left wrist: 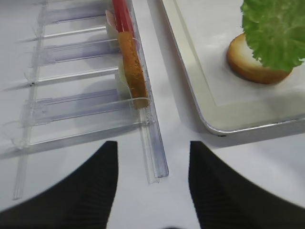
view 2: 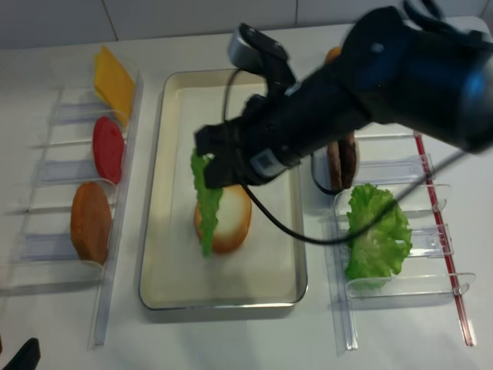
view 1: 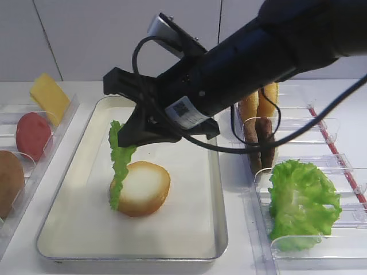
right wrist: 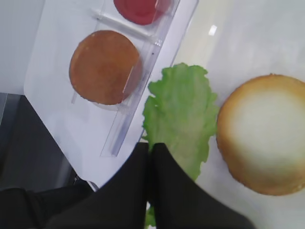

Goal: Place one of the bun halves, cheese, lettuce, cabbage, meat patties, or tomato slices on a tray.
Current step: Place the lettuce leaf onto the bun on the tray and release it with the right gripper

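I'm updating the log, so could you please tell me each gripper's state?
Left gripper: open, holding nothing.
Right gripper: shut on the lettuce, over the tray.

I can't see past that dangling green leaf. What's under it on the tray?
A bun half lies cut face up on the tray. The lettuce, hanging from the right pincer, hides the bun's left edge; whether they touch is unclear.

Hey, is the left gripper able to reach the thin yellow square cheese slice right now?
Probably yes. The open left gripper hovers by the left clear plastic rack, where the thin yellow square cheese slice stands uncovered; the right arm is over the silver metal tray.
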